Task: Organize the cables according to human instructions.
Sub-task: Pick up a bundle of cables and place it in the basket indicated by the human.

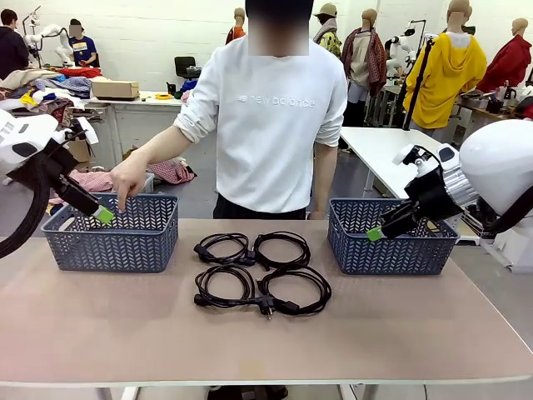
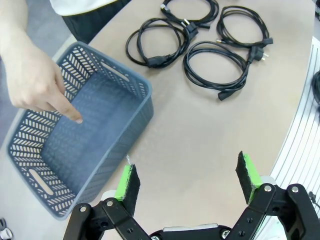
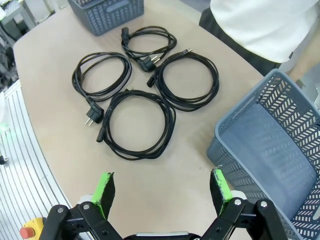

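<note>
Left gripper (image 2: 187, 170) and right gripper (image 3: 162, 179) spread wide, empty, four coiled cables (image 1: 248, 259), hand (image 1: 129, 177) pointing into basket (image 1: 112, 242), shirt (image 1: 275, 125) reading "new balance"

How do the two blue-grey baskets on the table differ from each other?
The left basket stands on the robot's left of the coiled cables; the right basket stands on their right. A person's hand points a finger down into the left basket, while no hand is at the right basket. Both are the same blue-grey plastic with slotted herringbone walls, and both are empty.
</note>
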Controlling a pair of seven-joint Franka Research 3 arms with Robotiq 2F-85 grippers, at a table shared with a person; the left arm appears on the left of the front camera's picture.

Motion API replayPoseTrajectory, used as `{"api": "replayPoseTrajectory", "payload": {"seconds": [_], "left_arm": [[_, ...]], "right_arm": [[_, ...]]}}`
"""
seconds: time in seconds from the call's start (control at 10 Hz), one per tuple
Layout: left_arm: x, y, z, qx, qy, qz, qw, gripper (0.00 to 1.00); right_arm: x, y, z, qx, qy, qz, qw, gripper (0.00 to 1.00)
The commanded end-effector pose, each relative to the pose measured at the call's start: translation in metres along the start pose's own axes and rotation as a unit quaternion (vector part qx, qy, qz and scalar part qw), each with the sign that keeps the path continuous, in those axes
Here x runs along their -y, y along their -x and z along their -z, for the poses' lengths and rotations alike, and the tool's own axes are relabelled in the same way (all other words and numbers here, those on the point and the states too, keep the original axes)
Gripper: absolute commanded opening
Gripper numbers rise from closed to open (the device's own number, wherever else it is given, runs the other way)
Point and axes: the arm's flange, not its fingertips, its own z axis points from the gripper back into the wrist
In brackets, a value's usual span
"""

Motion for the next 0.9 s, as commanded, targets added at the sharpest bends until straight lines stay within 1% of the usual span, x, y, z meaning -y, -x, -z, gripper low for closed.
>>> {"api": "replayPoseTrajectory", "payload": {"seconds": [0.0,0.7,0.8], "left_arm": [[-0.0022,0.0015,0.0006,0.009,0.008,0.003,1.000,1.00],[-0.0022,0.0015,0.0006,0.009,0.008,0.003,1.000,1.00],[0.0000,0.0000,0.0000,0.000,0.000,0.000,1.000,1.00]], "right_arm": [[0.0022,0.0002,0.0029,0.009,-0.006,-0.004,1.000,1.00],[0.0022,0.0002,0.0029,0.009,-0.006,-0.004,1.000,1.00],[0.0022,0.0002,0.0029,0.009,-0.006,-0.004,1.000,1.00]]}}
